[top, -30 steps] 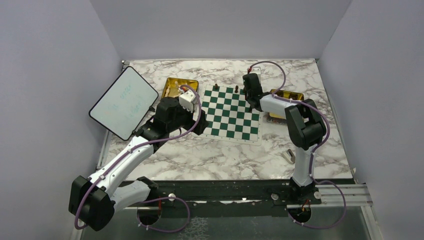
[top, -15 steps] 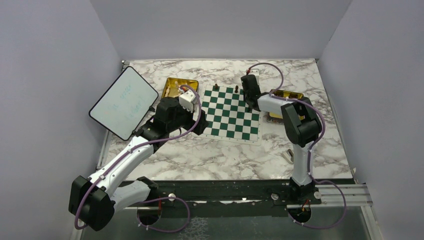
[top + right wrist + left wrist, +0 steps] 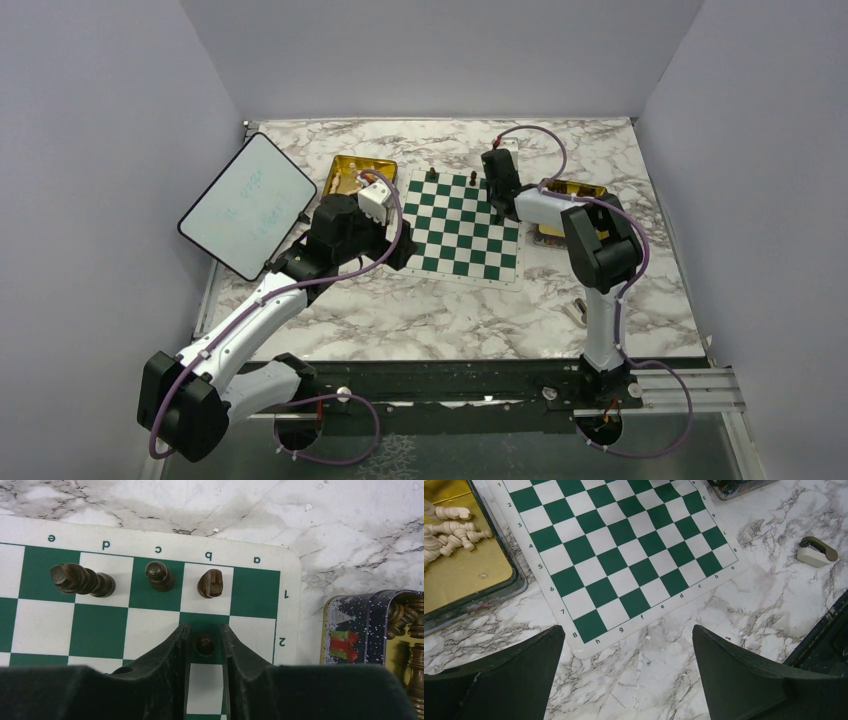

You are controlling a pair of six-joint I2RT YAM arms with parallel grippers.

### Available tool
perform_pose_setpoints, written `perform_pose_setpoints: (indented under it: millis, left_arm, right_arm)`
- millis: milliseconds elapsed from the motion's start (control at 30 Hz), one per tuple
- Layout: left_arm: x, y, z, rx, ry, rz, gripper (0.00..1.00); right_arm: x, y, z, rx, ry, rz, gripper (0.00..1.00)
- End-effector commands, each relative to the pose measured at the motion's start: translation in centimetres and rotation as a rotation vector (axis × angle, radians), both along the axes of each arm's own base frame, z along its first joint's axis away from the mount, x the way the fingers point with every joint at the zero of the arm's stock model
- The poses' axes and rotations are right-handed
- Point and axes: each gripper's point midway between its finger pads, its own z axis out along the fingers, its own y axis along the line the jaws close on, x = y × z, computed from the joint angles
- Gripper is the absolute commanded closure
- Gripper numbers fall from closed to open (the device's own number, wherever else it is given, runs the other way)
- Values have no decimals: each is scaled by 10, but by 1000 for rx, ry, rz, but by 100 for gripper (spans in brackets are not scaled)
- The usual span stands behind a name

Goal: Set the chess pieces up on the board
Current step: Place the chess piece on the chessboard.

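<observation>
pawn [image 3: 204, 644]: dark, on green sq b2 of board [image 3: 100, 630], between my right gripper [image 3: 205, 631] jaws.
grip: jaws close each side; can't tell if touching.
left gripper [image 3: 627, 630]: spread wide, empty.
handling: prob light, hard, slick, tippy; take at head, not base.
right wrist view: shows pawn; top view too small.
left wrist view: cream pcs [image 3: 449, 530] lying in gold tray [image 3: 469, 575], clearer than top.

I see the board [image 3: 462, 225], a green-and-white squared mat, lying flat on the counter [image 3: 400, 310]. Three dark brown pieces stand upright in row 1: a tall piece [image 3: 82, 579] on d1, a rounded piece [image 3: 159, 575] on c1 and a notched piece [image 3: 210, 582] on b1. A small dark piece [image 3: 204, 644] stands on b2. Cream pieces [image 3: 451, 530] lie heaped in a gold tray [image 3: 469, 575] just beside the board.
</observation>
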Motion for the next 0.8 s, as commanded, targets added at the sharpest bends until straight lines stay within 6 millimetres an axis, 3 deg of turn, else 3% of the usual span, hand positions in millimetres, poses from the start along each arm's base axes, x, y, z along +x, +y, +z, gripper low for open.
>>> perform_pose_setpoints:
  millis: [0,267,467,667,767]
  left_arm:
    - [2,0,4,-7,-24,8,1]
    - [2,1,4,-5,-24,8,1]
    - [2,2,5,-3,-29,15,1]
    - [2,2,6,-4,-31,17,1]
    - [2,2,6,-6,-31,18,1]
  right_arm:
    - [2,4,20,21,-18,-3,66]
    - [-9,0,51,34,-25,3,59]
    - [-18,-12,76,51,-53,-3,60]
    - [-24,-52,100,58,-89,-69,63]
    - [-29,-78,100,58,-77,-113,64]
